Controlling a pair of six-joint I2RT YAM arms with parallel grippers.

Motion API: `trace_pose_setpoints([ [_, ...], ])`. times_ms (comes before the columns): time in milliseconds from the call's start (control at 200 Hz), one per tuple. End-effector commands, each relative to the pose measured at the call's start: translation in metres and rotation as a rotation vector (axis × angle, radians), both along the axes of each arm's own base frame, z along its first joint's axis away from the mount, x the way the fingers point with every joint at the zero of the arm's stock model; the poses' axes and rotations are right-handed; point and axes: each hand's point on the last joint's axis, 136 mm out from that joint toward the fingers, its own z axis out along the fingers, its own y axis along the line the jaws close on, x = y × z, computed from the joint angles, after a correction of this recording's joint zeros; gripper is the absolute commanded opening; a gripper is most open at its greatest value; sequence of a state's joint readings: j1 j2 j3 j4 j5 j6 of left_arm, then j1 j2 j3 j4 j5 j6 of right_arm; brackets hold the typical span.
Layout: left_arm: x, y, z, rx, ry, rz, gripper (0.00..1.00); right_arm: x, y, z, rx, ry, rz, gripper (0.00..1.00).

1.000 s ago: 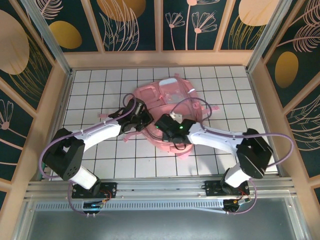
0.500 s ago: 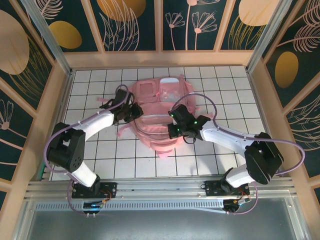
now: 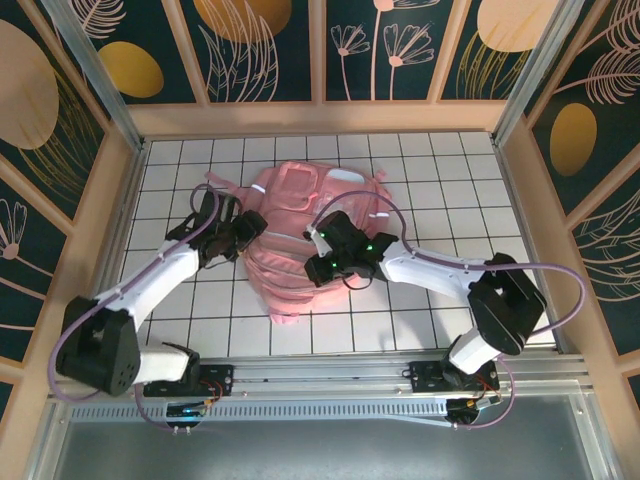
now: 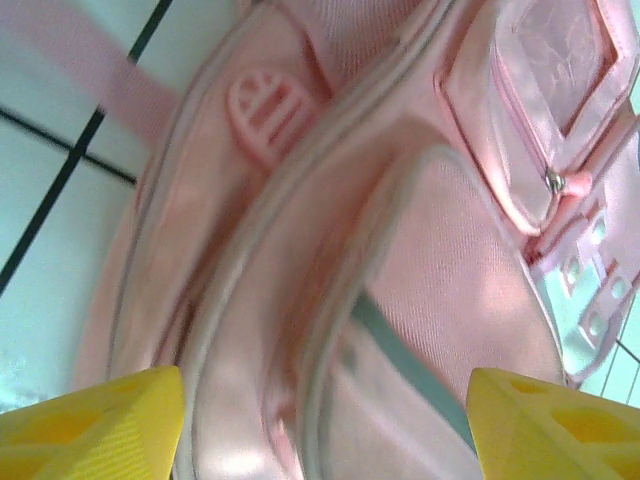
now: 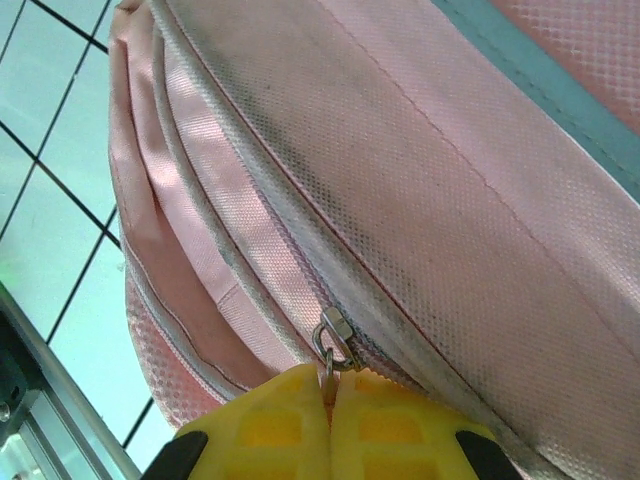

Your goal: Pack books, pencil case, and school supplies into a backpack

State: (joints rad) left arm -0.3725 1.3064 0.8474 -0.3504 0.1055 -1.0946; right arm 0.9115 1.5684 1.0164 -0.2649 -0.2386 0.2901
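The glossy pink backpack (image 3: 288,205) lies flat in the middle of the table. My left gripper (image 3: 244,232) is at its left side, and in the left wrist view the left gripper (image 4: 325,432) stands open, its yellow fingertips (image 4: 95,420) wide apart over the pink fabric (image 4: 420,230) and holding nothing. My right gripper (image 3: 317,264) is over the backpack's near half. The right wrist view has the right gripper (image 5: 330,400) shut on the metal zipper pull (image 5: 333,340) on the backpack's (image 5: 430,150) zip line. The books, pencil case and school supplies are out of view.
A pink strap (image 3: 217,182) trails off the backpack's far left onto the white tiled table (image 3: 450,200). Wooden walls (image 3: 320,118) box in the table on three sides. A metal rail (image 3: 320,375) with both arm bases runs along the near edge.
The left gripper has opened and drawn back to the left. The backpack has turned and shifted toward the near left. The right gripper, still shut, has moved left along it.
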Motion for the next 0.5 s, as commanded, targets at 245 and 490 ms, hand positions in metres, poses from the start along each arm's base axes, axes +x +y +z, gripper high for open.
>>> trace_pose_setpoints([
  [245, -0.01, -0.01, -0.034, -0.023, 0.085, 0.162, 0.63, -0.009, 0.042, 0.024, 0.109, -0.05, 0.087, 0.0],
  [490, 0.007, 0.013, -0.022, 0.163, -0.045, 0.135, 0.0, 0.0, 0.016, -0.001, -0.021, -0.058, -0.026, 0.0],
])
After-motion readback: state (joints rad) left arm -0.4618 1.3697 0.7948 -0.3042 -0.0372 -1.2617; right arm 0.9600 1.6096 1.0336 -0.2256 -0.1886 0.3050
